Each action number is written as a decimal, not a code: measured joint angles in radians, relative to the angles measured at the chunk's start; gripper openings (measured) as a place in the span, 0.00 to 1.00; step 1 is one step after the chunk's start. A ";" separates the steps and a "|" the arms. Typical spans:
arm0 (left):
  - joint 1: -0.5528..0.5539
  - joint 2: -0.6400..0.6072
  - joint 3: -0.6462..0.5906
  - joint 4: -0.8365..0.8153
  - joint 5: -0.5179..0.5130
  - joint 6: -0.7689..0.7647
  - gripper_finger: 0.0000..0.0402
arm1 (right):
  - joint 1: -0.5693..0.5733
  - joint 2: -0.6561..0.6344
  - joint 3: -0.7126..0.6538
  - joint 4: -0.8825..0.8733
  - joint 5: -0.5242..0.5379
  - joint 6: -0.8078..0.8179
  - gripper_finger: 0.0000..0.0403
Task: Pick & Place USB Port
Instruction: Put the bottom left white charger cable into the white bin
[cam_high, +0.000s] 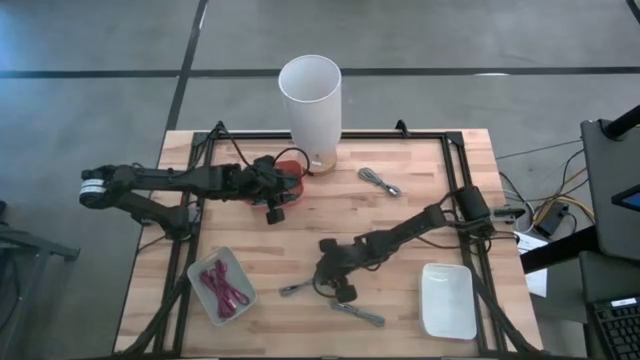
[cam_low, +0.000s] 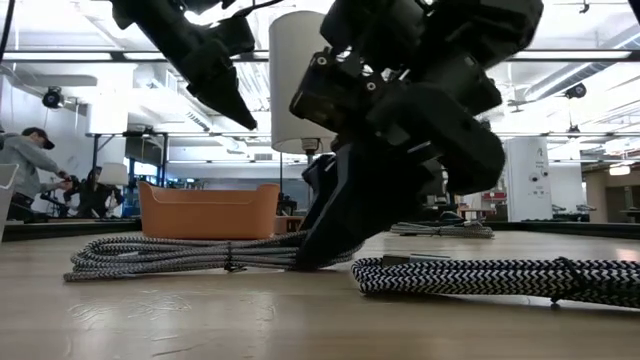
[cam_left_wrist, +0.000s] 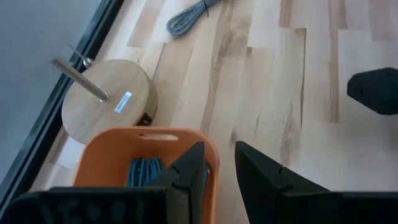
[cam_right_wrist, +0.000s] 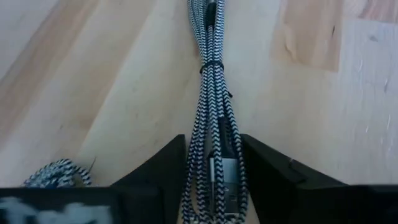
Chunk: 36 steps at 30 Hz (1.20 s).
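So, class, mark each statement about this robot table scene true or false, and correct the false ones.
1. The right hand straddles a braided cable bundle. True.
2. The orange bin is empty. False: a coiled cable lies inside it.
3. The grey tray holds red cables. True.
4. The white tray holds a cable. False: nothing shows in it.
5. The left hand hovers over the white tray. False: it is at the orange bin.

The right gripper (cam_right_wrist: 211, 171) is lowered to the table near the front middle, fingers (cam_right_wrist: 158, 168) apart and pointing down. The left gripper (cam_left_wrist: 221, 168) hovers toward the back, its fingers (cam_left_wrist: 189, 171) slightly parted.
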 joint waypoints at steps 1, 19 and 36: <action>0.000 0.000 0.000 -0.009 0.000 0.000 0.24 | 0.000 0.002 0.011 -0.015 0.000 -0.004 0.33; 0.000 -0.001 -0.002 -0.026 -0.003 0.000 0.24 | 0.021 -0.281 0.042 -0.442 0.107 0.134 0.12; 0.000 -0.001 -0.025 -0.054 -0.003 -0.002 0.24 | 0.358 -0.858 -0.155 -0.972 0.232 1.269 0.13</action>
